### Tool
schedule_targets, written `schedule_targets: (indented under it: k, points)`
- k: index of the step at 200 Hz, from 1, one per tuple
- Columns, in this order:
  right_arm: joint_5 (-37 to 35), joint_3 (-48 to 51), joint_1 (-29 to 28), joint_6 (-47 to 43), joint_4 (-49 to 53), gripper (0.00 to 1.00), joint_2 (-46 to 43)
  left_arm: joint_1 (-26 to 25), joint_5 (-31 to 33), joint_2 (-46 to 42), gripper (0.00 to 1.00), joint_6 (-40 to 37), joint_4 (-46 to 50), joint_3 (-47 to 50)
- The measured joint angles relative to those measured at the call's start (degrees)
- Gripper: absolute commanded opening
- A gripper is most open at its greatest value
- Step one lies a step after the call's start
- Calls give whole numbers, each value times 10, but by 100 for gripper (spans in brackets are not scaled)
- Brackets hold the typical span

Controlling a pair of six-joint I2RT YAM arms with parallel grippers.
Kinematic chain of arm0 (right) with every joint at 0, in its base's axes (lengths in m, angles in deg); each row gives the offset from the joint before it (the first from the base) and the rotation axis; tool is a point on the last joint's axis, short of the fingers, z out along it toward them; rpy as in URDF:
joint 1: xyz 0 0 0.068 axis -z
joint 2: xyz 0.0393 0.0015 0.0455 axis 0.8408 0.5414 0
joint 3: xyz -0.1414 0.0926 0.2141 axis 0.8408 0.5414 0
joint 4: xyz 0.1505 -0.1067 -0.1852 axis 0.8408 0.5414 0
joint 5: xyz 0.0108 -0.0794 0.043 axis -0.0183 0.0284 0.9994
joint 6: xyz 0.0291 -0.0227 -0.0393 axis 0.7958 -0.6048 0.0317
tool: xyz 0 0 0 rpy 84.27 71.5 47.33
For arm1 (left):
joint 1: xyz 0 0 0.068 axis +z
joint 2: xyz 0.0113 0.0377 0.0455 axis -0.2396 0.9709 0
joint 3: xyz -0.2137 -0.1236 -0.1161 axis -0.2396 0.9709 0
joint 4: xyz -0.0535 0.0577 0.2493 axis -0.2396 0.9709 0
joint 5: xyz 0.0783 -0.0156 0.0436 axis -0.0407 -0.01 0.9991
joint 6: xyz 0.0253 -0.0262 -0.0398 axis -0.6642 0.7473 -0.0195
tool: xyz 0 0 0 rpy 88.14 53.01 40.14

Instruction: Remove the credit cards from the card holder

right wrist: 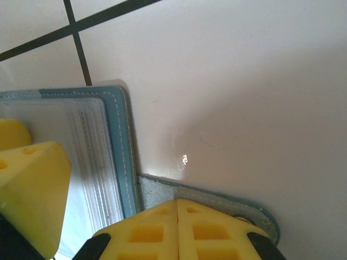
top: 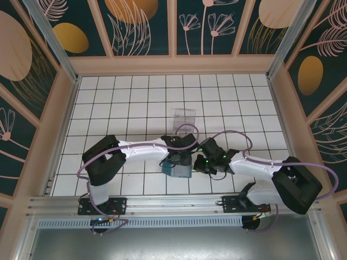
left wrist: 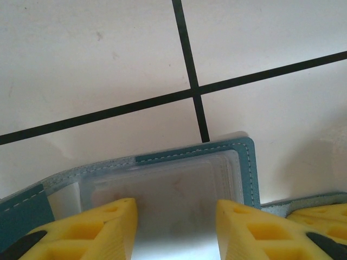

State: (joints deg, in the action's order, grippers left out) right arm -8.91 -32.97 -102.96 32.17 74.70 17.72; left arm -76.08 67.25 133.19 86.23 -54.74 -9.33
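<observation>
The teal-blue card holder (top: 174,170) lies open on the white tiles, its stitched edge (left wrist: 247,162) framing a stack of frosted clear sleeves (left wrist: 179,179). My left gripper (left wrist: 176,230) is open, with a yellow finger (left wrist: 105,230) low over each side of the sleeves. My right gripper (right wrist: 178,216) is shut, its tips down on the grey strap tab (right wrist: 217,196) beside the holder's teal edge (right wrist: 122,146). The credit cards are hidden; no dark card can be made out through the sleeves. From above, both grippers (top: 180,160) (top: 203,162) meet over the holder.
A clear plastic tray (top: 184,117) stands on the tiles just beyond the two grippers. Wooden walls ring the tiled floor, and a metal rail (top: 173,203) runs along the near edge by the arm bases.
</observation>
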Motion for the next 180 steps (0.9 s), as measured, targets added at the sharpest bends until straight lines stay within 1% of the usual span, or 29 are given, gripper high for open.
schedule_targets:
  k: [26, 54, 69, 98, 121, 135, 165, 180]
  points:
    - [4, 4, 2, 3, -5, 7, -2, -1, 2, 2, 43, 0, -5, 2]
    - [6, 4, 3, 3, -5, 7, -2, -1, 4, 2, 38, 0, -6, 5]
    - [6, 4, 3, 3, -5, 7, -2, 0, 7, 2, 34, 0, -7, 7]
    - [6, 4, 4, 3, -5, 7, -2, 0, 14, 0, 20, 2, -8, 12]
    - [6, 4, 4, 3, -6, 7, -1, -1, 18, -3, 16, 1, -12, 17]
    - [6, 4, 4, 4, -6, 7, -1, -3, 24, -8, 18, 2, -18, 23]
    - [6, 4, 4, 4, -6, 7, -1, -6, 27, -20, 34, -1, -23, 35]
    - [6, 4, 4, 4, -6, 7, -1, -7, 22, -25, 38, -3, -26, 38]
